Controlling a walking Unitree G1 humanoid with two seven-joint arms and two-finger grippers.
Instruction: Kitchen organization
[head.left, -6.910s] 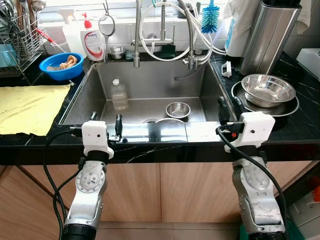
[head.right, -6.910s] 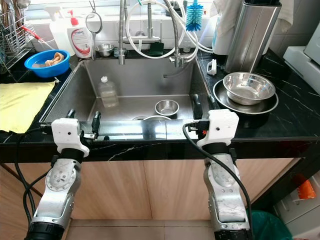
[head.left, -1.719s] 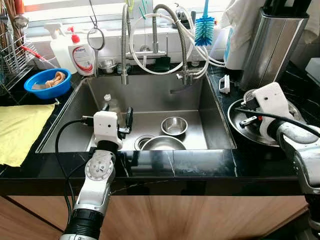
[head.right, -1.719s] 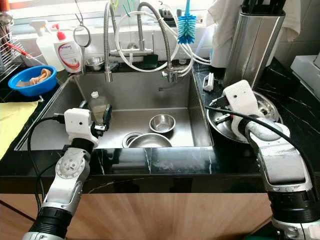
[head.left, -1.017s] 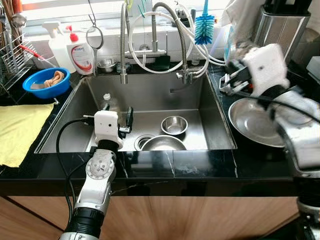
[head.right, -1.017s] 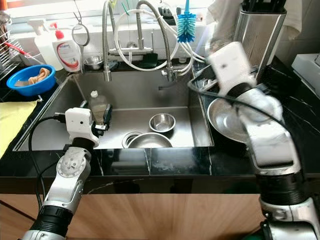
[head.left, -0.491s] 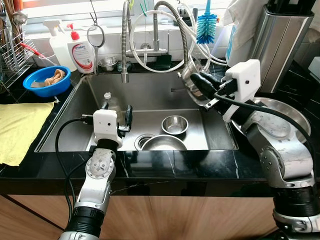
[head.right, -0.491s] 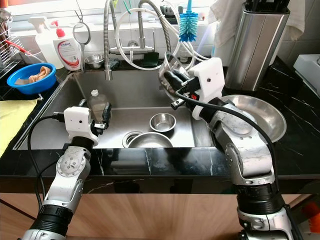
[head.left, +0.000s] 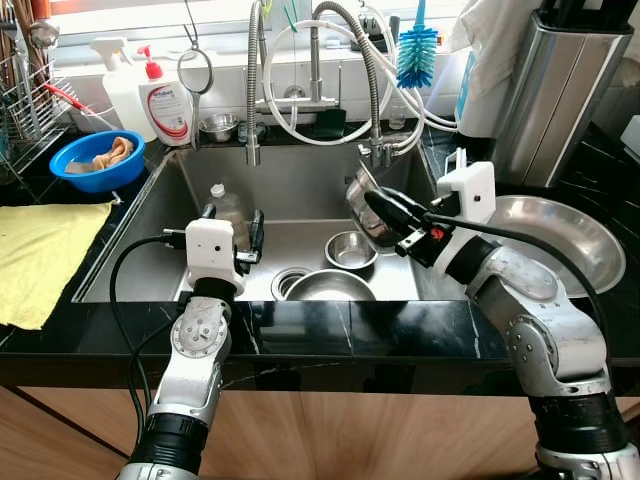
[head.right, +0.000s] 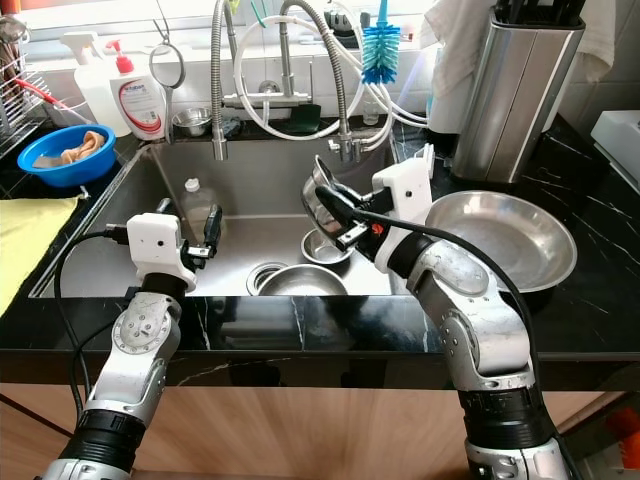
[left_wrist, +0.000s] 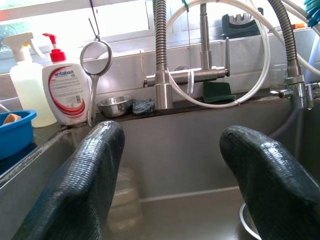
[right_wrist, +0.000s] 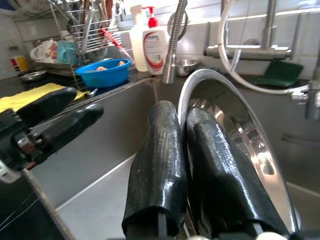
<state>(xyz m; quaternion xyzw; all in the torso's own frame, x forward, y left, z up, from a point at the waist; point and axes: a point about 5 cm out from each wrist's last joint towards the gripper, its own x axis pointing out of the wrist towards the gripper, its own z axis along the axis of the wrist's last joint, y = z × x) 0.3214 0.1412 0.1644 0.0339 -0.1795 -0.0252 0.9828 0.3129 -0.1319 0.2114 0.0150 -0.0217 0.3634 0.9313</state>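
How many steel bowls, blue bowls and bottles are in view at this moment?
Steel bowls: 5, namely the held bowl in the right gripper, small sink bowl, large sink bowl, wide counter bowl and ledge bowl.
Blue bowls: 1, the blue bowl.
Bottles: 3, namely the pump bottle, spray bottle and clear bottle.
Total: 9

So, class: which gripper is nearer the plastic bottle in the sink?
Left. The left gripper hovers right beside the bottle; the right gripper, holding a steel bowl, is across the sink.
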